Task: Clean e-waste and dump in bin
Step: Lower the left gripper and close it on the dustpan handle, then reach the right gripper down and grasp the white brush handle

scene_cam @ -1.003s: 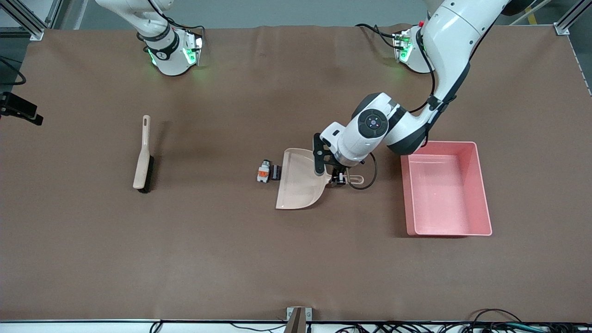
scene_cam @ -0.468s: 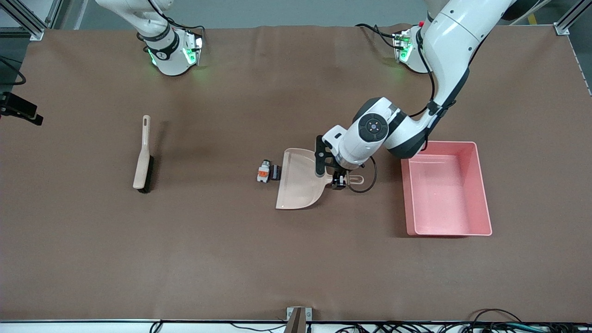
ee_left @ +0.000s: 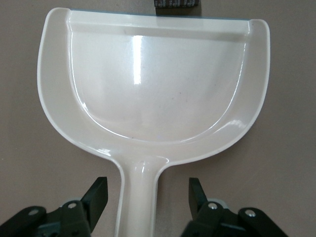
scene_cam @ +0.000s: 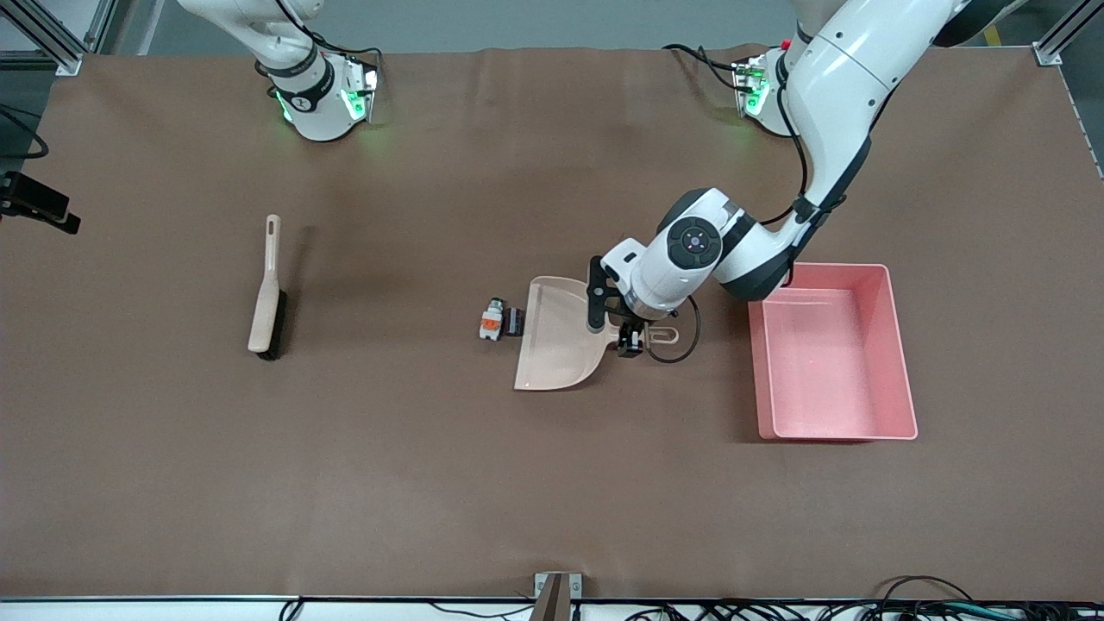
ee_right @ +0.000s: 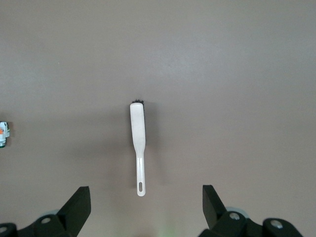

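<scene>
The e-waste lies mid-table: a white-grey part with an orange band (scene_cam: 491, 321) and a small black block (scene_cam: 515, 322), beside the open lip of the beige dustpan (scene_cam: 559, 338). My left gripper (scene_cam: 631, 338) is low over the dustpan's handle (ee_left: 140, 197). It is open, with one finger on each side of the handle and not touching it (ee_left: 148, 195). The black block shows just past the pan's lip (ee_left: 177, 4). The pink bin (scene_cam: 901, 345) stands toward the left arm's end. My right gripper (ee_right: 146, 205) is open and empty, high above the brush.
A beige brush with black bristles (scene_cam: 267, 293) lies toward the right arm's end and also shows in the right wrist view (ee_right: 138, 138). The white-grey part shows at that view's edge (ee_right: 4, 134). The right arm waits, its hand at the edge of the front view.
My left gripper has sunk slightly and shifted a little along the dustpan handle. The dustpan, e-waste, brush and bin have not moved.
</scene>
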Action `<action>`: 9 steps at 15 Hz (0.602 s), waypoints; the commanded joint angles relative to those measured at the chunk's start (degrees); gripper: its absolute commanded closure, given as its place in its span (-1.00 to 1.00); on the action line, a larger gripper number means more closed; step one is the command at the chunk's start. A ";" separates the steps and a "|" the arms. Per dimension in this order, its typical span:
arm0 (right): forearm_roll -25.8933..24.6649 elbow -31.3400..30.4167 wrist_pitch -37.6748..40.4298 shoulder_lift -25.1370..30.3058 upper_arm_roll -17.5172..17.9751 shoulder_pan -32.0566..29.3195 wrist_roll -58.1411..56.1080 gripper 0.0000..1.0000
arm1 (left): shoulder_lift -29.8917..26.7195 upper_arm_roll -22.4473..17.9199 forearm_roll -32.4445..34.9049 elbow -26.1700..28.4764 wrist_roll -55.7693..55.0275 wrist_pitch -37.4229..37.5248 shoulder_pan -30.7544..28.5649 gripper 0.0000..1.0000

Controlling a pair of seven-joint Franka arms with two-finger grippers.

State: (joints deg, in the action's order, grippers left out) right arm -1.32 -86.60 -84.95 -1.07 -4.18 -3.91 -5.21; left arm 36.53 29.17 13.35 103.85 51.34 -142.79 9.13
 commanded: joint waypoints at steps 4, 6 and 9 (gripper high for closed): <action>0.61 -2.34 -0.22 0.98 -0.04 -0.75 -0.15 -1.00 | 1.62 0.36 1.76 -0.58 0.60 -1.53 0.18 -0.49; 0.70 -6.01 -1.26 1.94 0.05 -0.66 0.19 -1.00 | 2.06 0.44 3.60 -0.67 0.51 -1.53 -0.08 -0.47; 3.34 -18.64 -8.88 4.48 -0.04 -0.49 0.20 -1.00 | 2.15 0.45 3.88 -0.67 0.51 -1.53 0.09 -0.35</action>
State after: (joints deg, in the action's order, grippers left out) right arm 0.39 -94.18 -87.84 -0.58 -4.42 -4.08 -5.19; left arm 38.11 29.19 16.13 103.83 51.36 -143.77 9.36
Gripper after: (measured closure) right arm 0.000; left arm 0.313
